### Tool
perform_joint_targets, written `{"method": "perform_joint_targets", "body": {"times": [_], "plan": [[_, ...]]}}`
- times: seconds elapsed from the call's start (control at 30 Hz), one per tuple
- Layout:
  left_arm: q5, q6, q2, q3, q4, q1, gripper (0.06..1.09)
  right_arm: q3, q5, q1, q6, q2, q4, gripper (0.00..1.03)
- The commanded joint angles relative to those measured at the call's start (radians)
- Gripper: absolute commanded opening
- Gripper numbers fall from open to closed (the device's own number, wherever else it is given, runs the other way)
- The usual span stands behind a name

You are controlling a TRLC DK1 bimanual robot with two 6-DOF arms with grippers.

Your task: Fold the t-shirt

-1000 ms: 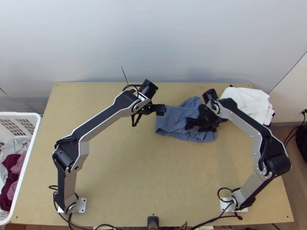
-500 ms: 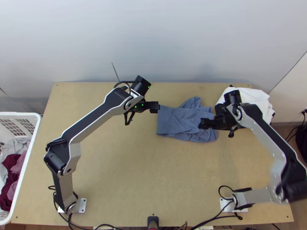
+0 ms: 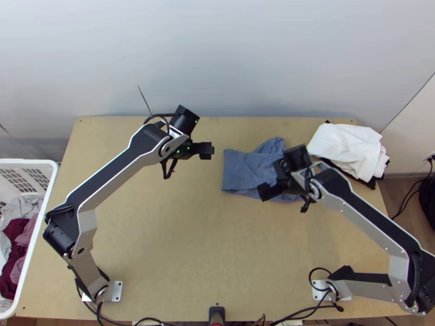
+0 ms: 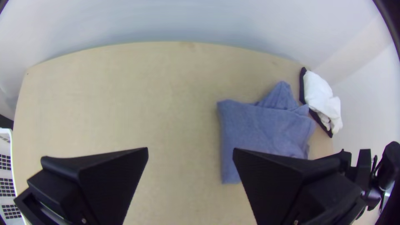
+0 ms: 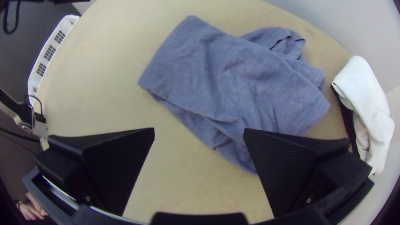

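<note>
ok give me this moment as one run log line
t-shirt: folded, uneven | left gripper: open, clear of it | right gripper: open, over near edge

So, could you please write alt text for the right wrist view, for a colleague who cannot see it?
A blue t-shirt lies in uneven folded layers on a light wooden table, with the open right gripper in the foreground. A white cloth lies on a black one nearby; a white basket stands beyond the table.

T-shirt left of cloth pile
</note>
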Motion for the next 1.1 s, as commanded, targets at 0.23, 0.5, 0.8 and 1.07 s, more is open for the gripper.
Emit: {"method": "perform_joint_targets", "body": {"times": [0.23,0.5,0.8,1.07], "plan": [[-0.011,0.002,-0.031,-0.047,0.0,0.021,1.04,-0.264,0.213,0.125,-0.322,-0.068,0.302,0.99],[-0.011,0.002,-0.019,-0.056,0.006,0.026,1.04,-0.396,0.259,0.171,-0.447,-0.097,0.459,0.99],[-0.008,0.002,-0.016,-0.056,0.014,0.032,1.04,-0.448,0.29,0.146,-0.562,-0.02,0.632,0.99],[0.003,0.008,-0.014,-0.056,0.014,0.04,1.04,-0.463,0.313,0.146,-0.594,0.035,0.735,0.99]]}}
